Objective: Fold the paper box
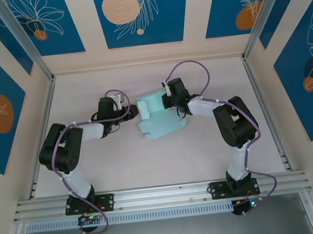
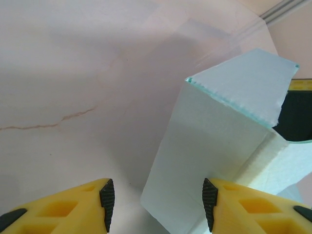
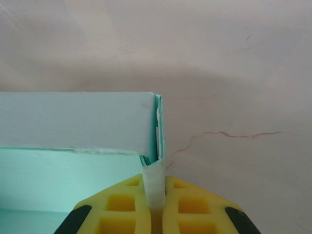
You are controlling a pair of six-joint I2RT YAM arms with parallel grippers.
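The paper box (image 1: 159, 121) is a pale light-blue card, partly folded up, lying in the middle of the table between both arms. In the right wrist view one upright wall of the box (image 3: 78, 122) ends in a folded edge, and my right gripper (image 3: 157, 187) is shut on that edge. My left gripper (image 2: 158, 200) stands open at the box's left side. A raised panel of the box (image 2: 214, 146) leans into the gap close to its right fingertip (image 2: 209, 197), and bare table shows beside the left fingertip (image 2: 107, 197). Seen from above, the left gripper (image 1: 124, 110) and right gripper (image 1: 166, 101) flank the box's far end.
The pale table (image 1: 95, 166) is ringed by an aluminium frame (image 1: 41, 119) and blue patterned walls (image 1: 139, 14). A rail (image 1: 163, 196) carrying both arm bases runs along the near edge. Open tabletop lies in front of and behind the box.
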